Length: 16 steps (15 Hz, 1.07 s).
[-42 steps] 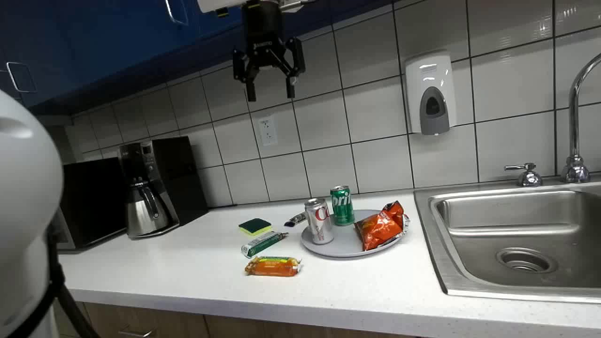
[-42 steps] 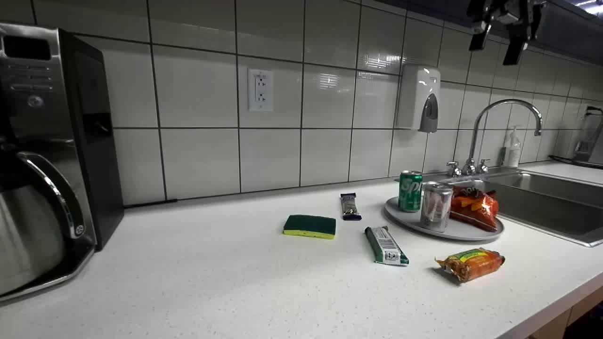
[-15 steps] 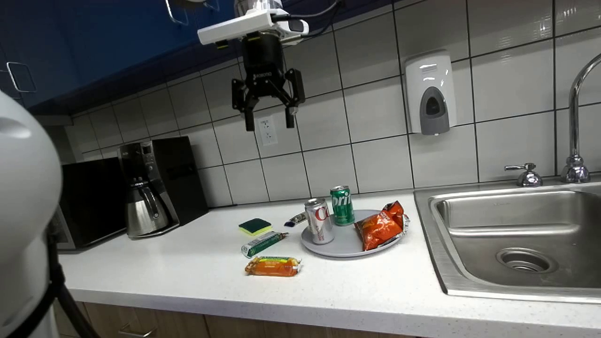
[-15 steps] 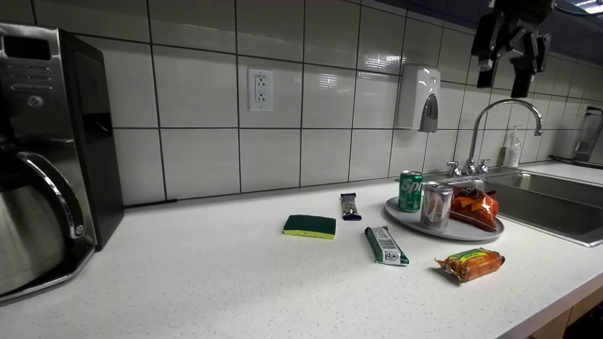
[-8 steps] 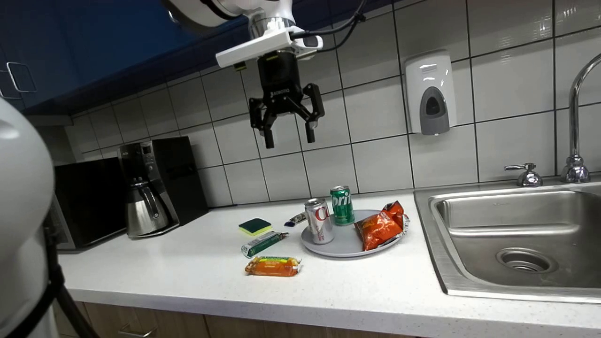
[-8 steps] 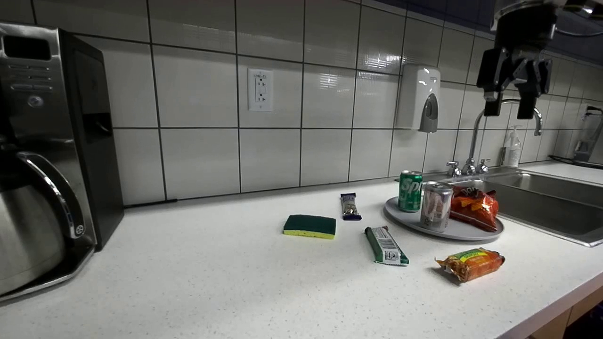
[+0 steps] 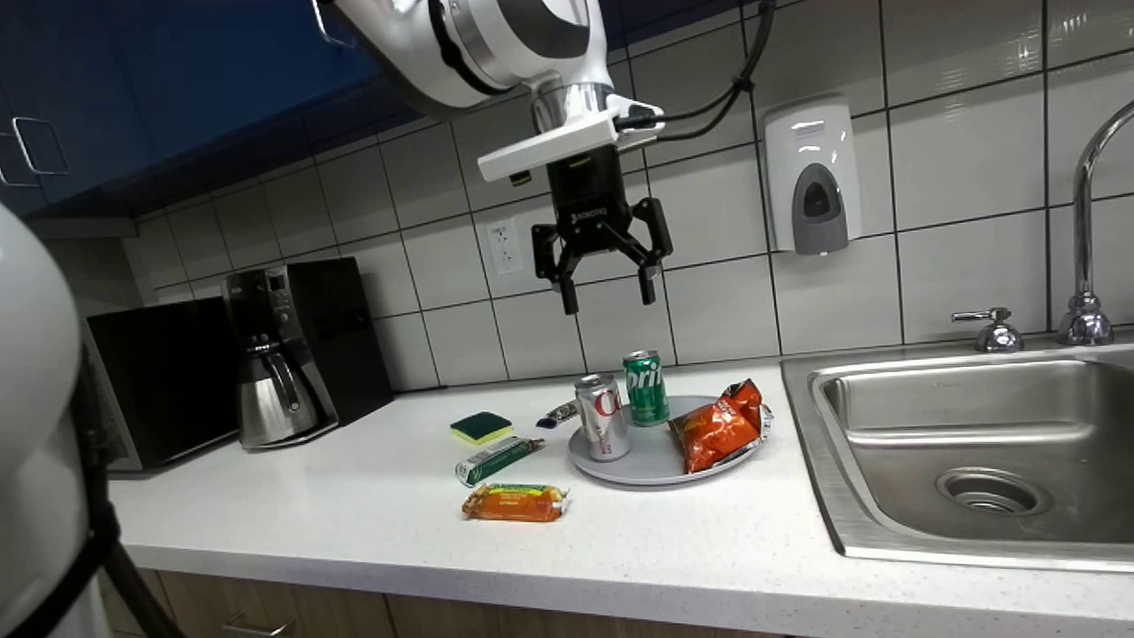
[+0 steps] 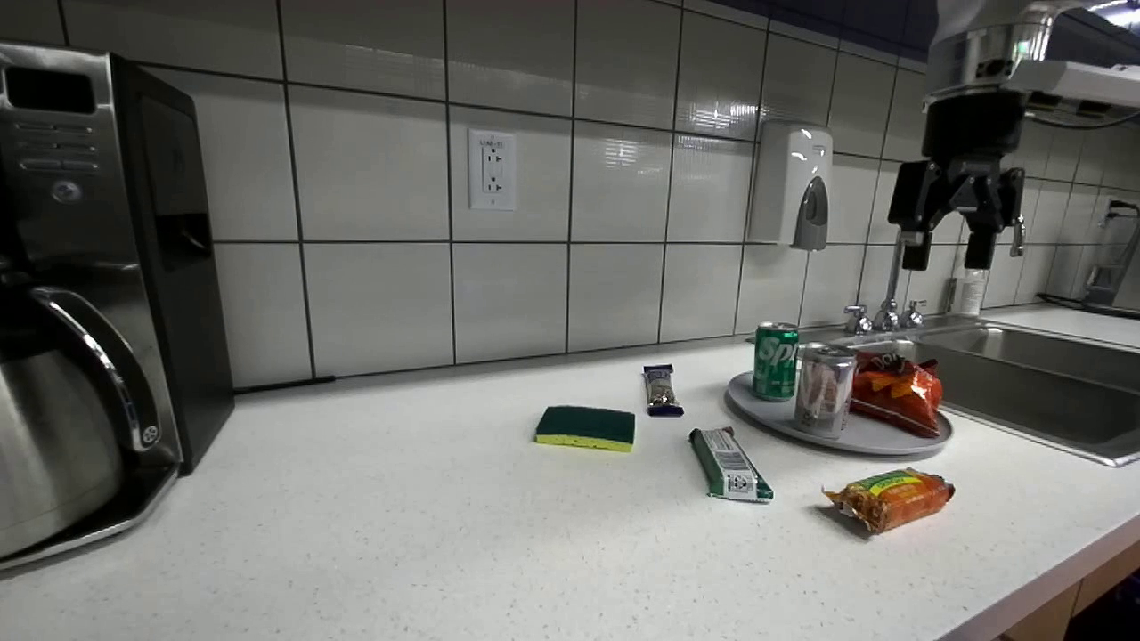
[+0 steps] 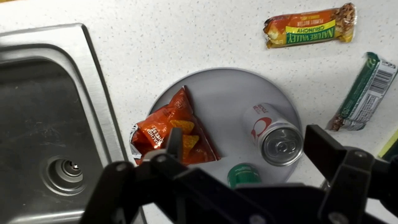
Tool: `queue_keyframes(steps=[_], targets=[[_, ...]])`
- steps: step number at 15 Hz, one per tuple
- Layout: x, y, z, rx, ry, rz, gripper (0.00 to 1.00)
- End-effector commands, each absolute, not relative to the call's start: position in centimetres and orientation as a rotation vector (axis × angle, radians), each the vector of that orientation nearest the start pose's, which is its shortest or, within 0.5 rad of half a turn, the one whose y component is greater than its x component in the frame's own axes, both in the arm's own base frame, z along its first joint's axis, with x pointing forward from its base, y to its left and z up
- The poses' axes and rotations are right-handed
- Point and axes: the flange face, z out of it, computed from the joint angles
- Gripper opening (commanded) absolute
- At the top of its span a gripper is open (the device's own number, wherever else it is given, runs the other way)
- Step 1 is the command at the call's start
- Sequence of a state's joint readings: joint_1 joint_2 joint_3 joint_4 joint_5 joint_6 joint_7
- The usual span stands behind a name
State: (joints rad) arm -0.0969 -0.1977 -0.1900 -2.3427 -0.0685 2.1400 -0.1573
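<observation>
Three wrapped bars [image 8: 663, 392] [image 8: 730, 465] [image 8: 893, 500] lie near the plate [image 9: 227, 93].

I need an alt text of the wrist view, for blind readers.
An open gripper hangs above a gray plate holding a chip bag, a silver can and a green can. Beside the plate are a sink and snack bars.

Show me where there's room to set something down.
Bare counter lies between the coffee maker and sponge. A smaller patch: the plate between chip bag and silver can, under the open jaws. Crowded: where the green can stands near the silver one.
</observation>
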Motion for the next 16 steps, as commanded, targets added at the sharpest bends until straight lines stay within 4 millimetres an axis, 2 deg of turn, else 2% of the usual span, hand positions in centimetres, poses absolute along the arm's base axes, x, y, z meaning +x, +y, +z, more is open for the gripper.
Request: queue_keyframes(steps=[1,7,16], targets=[[47.6,-16.9,39.4,-3.179,0.125,0.003,1.0],[50.9,-21.0,36.7,-3.202,0.127,0.011,1.0],[54.2,-23.8,32.9,-3.215,0.135,0.09,1.0]])
